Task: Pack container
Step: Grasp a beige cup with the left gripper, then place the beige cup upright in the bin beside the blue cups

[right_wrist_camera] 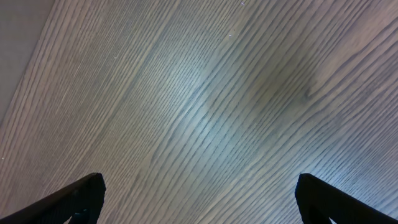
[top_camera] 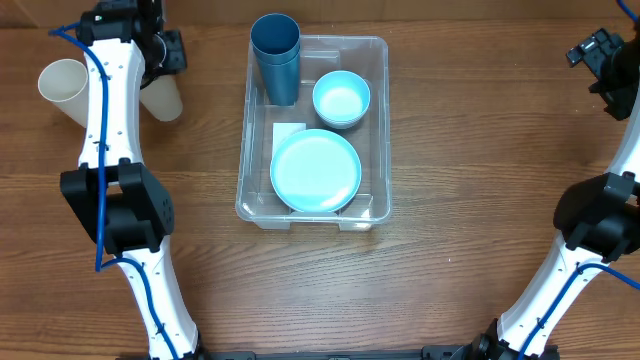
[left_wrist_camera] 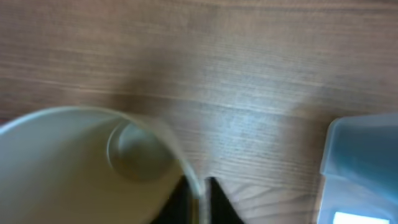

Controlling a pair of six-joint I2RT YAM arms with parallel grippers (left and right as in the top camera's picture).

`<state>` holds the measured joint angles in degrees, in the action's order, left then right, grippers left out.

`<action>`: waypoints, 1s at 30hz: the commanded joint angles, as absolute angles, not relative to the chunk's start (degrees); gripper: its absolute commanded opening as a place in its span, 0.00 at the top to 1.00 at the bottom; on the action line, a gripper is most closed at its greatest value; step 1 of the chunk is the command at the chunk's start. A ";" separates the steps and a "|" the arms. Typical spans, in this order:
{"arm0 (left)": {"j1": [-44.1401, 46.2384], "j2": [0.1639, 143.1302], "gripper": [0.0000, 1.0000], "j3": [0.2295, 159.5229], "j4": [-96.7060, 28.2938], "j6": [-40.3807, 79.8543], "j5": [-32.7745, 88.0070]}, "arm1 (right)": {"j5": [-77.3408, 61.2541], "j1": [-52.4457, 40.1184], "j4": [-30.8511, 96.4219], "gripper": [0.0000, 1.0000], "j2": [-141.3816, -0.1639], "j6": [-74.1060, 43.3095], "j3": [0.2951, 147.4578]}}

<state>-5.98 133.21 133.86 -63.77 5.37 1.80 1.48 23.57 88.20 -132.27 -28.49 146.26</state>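
Note:
The clear container (top_camera: 378, 120) stands at the table's middle. It holds a stack of dark blue cups (top_camera: 276, 58), a light blue bowl (top_camera: 341, 98) and a light blue plate (top_camera: 315, 170). Its corner shows in the left wrist view (left_wrist_camera: 360, 168). My left gripper (top_camera: 165, 68) is at the far left, shut on the rim of a cream cup (top_camera: 166, 98). In the left wrist view the fingers (left_wrist_camera: 200, 198) pinch that cup's wall (left_wrist_camera: 74, 168). My right gripper (top_camera: 600, 52) is open and empty over bare wood at the far right (right_wrist_camera: 199, 199).
A second cream cup (top_camera: 62, 86) lies left of the left arm, partly hidden by it. The wooden table (top_camera: 460, 220) runs all round the container.

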 commanded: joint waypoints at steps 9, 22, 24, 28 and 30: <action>-5.69 133.60 0.96 151.50 -79.53 6.68 0.62 | 1.61 23.53 87.99 0.00 -129.56 -28.75 147.81; 10.39 120.38 0.96 171.70 -96.79 5.91 8.38 | 1.58 23.55 87.99 0.00 -129.56 -28.75 147.81; 14.11 121.43 0.96 171.41 -96.79 4.97 8.36 | 1.58 23.55 87.99 0.00 -129.56 -28.75 147.81; 19.66 123.81 0.96 167.96 -96.79 3.79 4.40 | 1.58 23.55 87.99 0.00 -129.56 -28.75 147.81; 21.32 125.34 0.96 164.97 -96.79 3.79 1.19 | 1.58 23.55 87.99 0.00 -129.56 -28.75 147.81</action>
